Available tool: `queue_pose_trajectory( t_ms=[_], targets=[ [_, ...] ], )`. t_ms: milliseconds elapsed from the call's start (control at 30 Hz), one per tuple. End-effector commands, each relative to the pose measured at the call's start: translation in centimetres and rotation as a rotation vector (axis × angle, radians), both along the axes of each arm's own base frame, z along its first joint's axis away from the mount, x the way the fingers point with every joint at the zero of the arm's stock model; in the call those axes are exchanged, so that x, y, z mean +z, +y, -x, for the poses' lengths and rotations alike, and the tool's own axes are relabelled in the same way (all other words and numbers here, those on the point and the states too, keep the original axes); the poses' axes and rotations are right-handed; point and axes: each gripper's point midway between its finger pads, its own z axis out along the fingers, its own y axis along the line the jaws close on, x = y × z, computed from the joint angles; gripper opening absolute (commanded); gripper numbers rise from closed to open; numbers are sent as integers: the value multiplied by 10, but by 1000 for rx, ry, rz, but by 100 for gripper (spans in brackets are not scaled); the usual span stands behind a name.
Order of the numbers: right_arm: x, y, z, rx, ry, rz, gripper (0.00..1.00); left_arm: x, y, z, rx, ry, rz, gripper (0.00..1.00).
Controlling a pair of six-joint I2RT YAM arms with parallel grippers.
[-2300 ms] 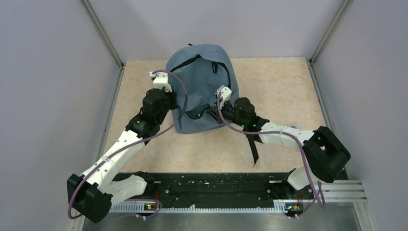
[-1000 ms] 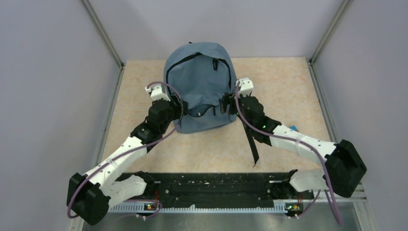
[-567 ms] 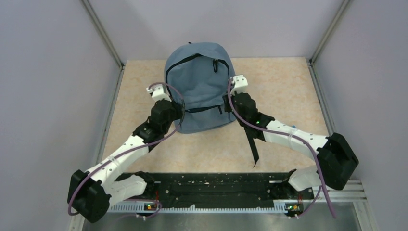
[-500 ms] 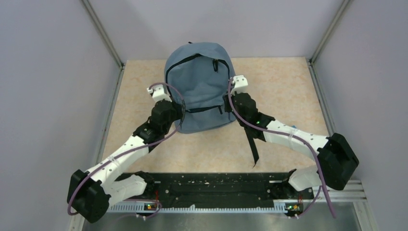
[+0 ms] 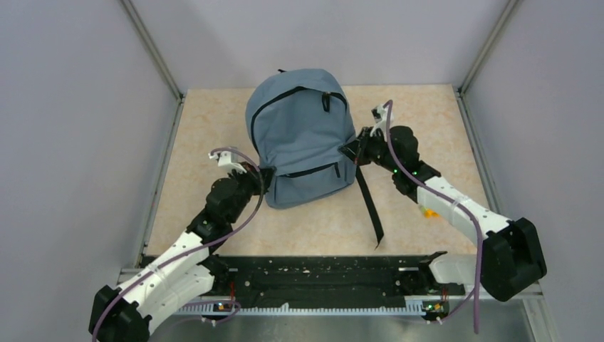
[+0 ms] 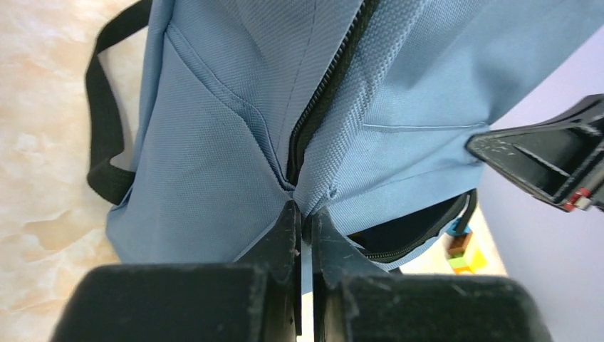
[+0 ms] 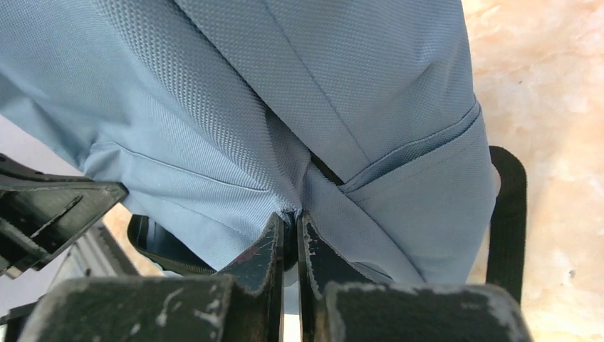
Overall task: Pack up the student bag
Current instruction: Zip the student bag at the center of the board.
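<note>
The student bag (image 5: 299,135), a grey-blue backpack with black zippers, lies front-up at the back middle of the table. My left gripper (image 5: 262,178) is shut on a pinch of its fabric at the lower left corner, seen close in the left wrist view (image 6: 305,212) by the zipper end. My right gripper (image 5: 354,151) is shut on the bag's right side fabric, seen in the right wrist view (image 7: 290,216). The front pocket (image 5: 308,172) gapes slightly open. The bag fills both wrist views (image 6: 235,135) (image 7: 285,100).
A black strap (image 5: 370,206) trails from the bag toward the near edge. Small coloured blocks (image 6: 461,246) lie past the bag's bottom; an orange bit (image 5: 429,211) shows beside my right arm. Grey walls enclose the beige table (image 5: 427,121) on three sides.
Both grippers have shifted with the bag: the bag sits stretched and slightly further right, the right gripper moved back and right, the left gripper drew nearer and lower.
</note>
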Motion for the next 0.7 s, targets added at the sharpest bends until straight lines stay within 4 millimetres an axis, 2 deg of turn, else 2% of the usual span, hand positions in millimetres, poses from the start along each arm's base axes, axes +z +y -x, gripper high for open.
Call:
queue_pose_trajectory(
  t_ms=[0,167,233,333,367,433,500,533,667],
  targets=[
    [49,-11,-5,3,-93,-162,0,94,-2,6,-44,-263,270,0],
    [25,-23,-7,-56,-86,-112,0,105,-11,20,-129,-322,384,0],
    [17,-28,-6,-70,-96,-89,0,109,-13,24,-152,-346,386,0],
    [16,-27,2,-32,-131,-73,0,107,-15,26,-170,-354,346,0],
    [17,-26,6,-14,-150,-71,7,103,-16,25,-169,-344,320,0],
    [21,-25,15,26,-212,-51,41,90,-19,24,-179,-309,255,0],
    [27,-20,27,63,-301,-23,66,82,-23,25,-204,-285,221,0],
    [28,-18,34,77,-340,-10,73,79,-25,26,-216,-275,214,0],
    [18,-14,58,62,-411,21,80,76,-30,30,-252,-270,202,0]
  ],
)
